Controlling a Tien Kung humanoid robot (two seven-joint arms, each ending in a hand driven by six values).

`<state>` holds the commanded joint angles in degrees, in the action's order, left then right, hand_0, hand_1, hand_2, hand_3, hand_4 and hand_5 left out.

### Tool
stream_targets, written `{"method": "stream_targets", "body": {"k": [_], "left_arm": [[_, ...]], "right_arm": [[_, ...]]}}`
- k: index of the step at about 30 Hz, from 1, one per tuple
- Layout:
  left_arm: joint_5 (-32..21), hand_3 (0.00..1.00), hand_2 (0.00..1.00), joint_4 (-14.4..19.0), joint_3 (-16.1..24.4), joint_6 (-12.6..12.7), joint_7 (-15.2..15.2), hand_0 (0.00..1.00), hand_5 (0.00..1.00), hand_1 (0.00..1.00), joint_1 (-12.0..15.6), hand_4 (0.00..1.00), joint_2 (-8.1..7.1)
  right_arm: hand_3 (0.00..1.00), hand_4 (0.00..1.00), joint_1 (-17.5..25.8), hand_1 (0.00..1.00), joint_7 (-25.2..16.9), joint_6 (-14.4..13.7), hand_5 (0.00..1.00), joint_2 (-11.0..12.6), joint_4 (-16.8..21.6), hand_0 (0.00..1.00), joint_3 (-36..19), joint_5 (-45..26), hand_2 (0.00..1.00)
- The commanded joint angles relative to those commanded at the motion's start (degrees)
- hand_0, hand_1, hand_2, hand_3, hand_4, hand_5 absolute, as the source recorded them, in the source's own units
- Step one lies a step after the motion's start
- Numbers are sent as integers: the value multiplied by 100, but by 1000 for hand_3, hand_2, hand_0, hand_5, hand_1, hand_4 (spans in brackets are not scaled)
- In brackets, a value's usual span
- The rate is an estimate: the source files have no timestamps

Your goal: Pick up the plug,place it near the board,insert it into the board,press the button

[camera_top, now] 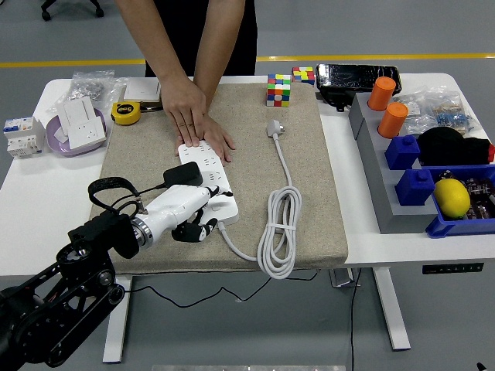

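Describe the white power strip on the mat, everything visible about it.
The power strip is a long white plastic bar with rows of sockets, lying flat and slightly angled on the beige mat. A black plug sits in it. The person's hands press its far end; the left hand covers its near end. Its white cable leaves the near end and coils to the right.
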<state>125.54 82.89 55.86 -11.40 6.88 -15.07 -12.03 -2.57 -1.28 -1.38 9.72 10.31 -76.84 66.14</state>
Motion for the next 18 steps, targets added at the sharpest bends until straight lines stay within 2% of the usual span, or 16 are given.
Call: {"method": "stream_targets", "body": {"k": [5,6,11,12,18], "left_arm": [[131,799,152,-57,39,-171,79,170,2,23,2,485,-24],[142,748,153,-60,42,-176,89,171,2,23,3,477,-29],[210,748,153,-49,92,-200,127,171,2,23,4,477,-46],[210,717,152,-49,96,-192,127,172,2,22,6,473,-51],[213,727,153,-64,97,-185,123,172,2,22,13,473,-51]], "right_arm": [[871,998,-15,897,-9,-1,998,-4,0,938,-2,-8,839],[870,998,-18,897,-11,-1,998,-4,0,938,1,-13,839],[870,998,-23,897,-12,-3,998,-6,0,938,-5,-14,839],[871,998,-21,897,-12,-3,998,-6,0,938,-8,-13,839],[870,998,-20,897,-14,-2,998,-9,0,939,-14,-8,839]]}}
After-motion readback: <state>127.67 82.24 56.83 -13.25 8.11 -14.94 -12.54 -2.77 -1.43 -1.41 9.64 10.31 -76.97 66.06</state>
